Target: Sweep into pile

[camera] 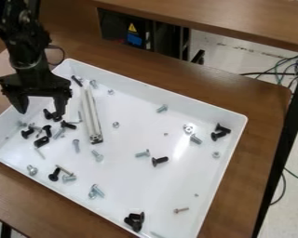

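Fasteners (143,153), black and silvery, lie scattered over the floor of the white tray (164,186), thickest just below and between the jaws and thinning out toward the side away from them. The black gripper (39,111) hangs over the tray's upper left part, its jaws well apart with nothing clamped between them. One tip stands by the tray's left rim; the other hangs close to a couple of black screws (52,115), though whether it touches them cannot be told. A pale bar (90,111) lies just to the right of the jaws and looks like the natural sweeping tool. Done well, the step probably calls for shifting the jaws over to the bar's middle, setting one on each long side, and closing squarely — a grip near one end would let it swivel against the load. The lower edge then wants to skim the tray floor, level and slow, so that small screws neither slip under nor hop over. Short strokes from the far side back toward the crowd by the jaws seem best, since the densest group already sits there. As for its lie, the bar rests flat, its long axis running down the view with a slight lean to the right; the dark-capped end points away from the jaws, toward the viewer, and the plain end points up toward the tray's back wall.
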{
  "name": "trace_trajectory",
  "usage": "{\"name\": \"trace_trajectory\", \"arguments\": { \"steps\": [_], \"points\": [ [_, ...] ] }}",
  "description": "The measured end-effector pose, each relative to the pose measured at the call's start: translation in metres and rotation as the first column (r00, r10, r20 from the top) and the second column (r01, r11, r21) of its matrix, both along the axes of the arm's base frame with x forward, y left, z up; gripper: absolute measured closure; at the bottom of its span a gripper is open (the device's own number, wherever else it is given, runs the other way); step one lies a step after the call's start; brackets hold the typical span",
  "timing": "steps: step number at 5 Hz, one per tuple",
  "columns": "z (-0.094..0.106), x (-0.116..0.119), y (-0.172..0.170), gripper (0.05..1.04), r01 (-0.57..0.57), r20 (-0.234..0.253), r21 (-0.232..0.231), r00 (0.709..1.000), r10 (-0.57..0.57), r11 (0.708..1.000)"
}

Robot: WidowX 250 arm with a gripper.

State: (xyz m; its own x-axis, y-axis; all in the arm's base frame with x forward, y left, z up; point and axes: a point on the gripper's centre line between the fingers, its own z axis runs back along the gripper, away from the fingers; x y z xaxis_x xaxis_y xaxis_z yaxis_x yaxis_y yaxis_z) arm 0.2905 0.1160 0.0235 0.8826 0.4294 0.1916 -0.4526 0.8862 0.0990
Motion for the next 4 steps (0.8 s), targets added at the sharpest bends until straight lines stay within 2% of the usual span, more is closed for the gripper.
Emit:
{"name": "trace_trajectory", "arguments": {
  "steps": [1,2,3,4],
  "points": [
    [-0.007,-0.004,-0.003,0.084,-0.001,-0.024,-0.011,1.0,0.0,1.0],
    [0.01,-0.003,-0.011,0.084,-0.104,0.016,-0.042,0.994,0.105,0.994],
    [0.026,0.011,-0.017,0.084,-0.13,0.08,-0.054,0.988,0.134,0.99],
    [0.026,0.031,-0.028,0.084,-0.132,0.103,-0.088,0.985,0.141,0.987]
  ]
}}
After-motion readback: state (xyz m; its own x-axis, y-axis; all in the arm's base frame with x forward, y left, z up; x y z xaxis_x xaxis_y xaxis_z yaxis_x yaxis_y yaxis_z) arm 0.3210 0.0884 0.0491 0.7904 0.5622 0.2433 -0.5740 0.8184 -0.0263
